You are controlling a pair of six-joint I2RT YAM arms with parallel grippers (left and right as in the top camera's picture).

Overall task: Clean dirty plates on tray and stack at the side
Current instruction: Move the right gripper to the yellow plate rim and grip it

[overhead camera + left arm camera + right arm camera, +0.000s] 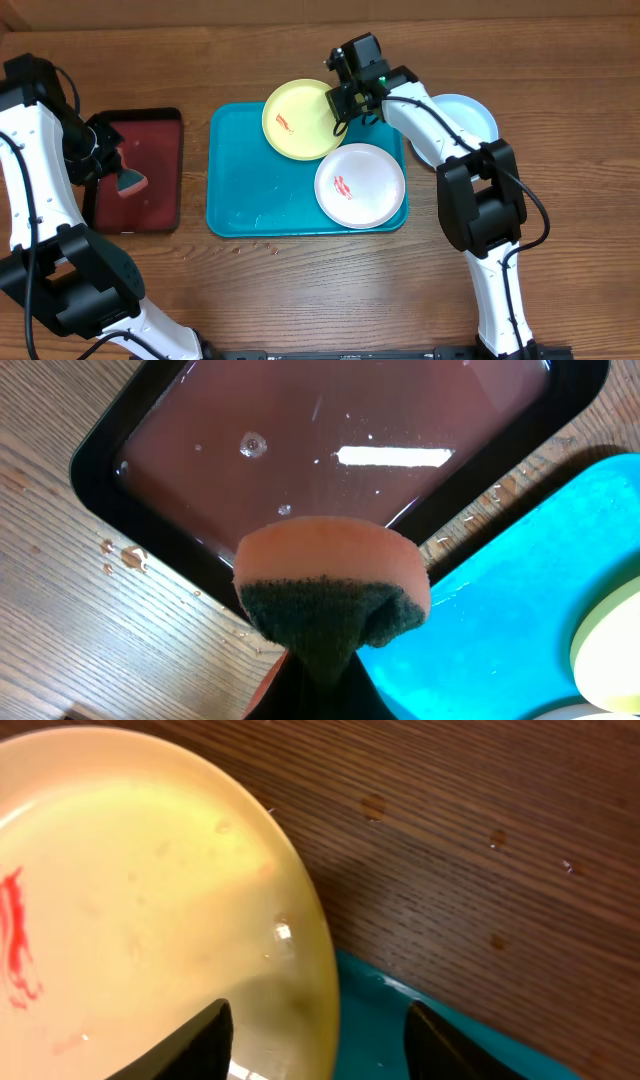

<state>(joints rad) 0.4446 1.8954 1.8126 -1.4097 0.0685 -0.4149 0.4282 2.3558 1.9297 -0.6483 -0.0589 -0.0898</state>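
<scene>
Where the right hand [347, 108] hangs at the upper middle of the overhead frame, the yellow plate [298, 120] lies directly beneath it and to its left, with the plate's right rim passing between the two fingers [200, 1045].
Hand state: open. One finger is over the plate's inner face and the other over the blue tray [240, 195]; neither visibly presses the rim.
Plate position: at the upper edge of the blue tray, partly overhanging onto the tabletop [560, 250], with one red smear left of centre. It is round, so it has no long axis, and the rim is the only purchase.
Nearer arm: the right, by far.

White plate [360, 185]: lower right of the blue tray, red smear left of centre. It touches or just overlaps the yellow plate's lower right edge; cannot tell which. It would likely be nudged if the yellow plate were dragged downward.

Light blue plate [470, 118]: off the blue tray, on the tabletop at upper right, partly under the right arm. No smear is visible.

Left hand [108, 165]: left of frame, over the dark red tray [150, 215], closed on an orange sponge [130, 182] with a green scrub face. It is well apart from the plates, with the blue tray's bare left half between.
</scene>
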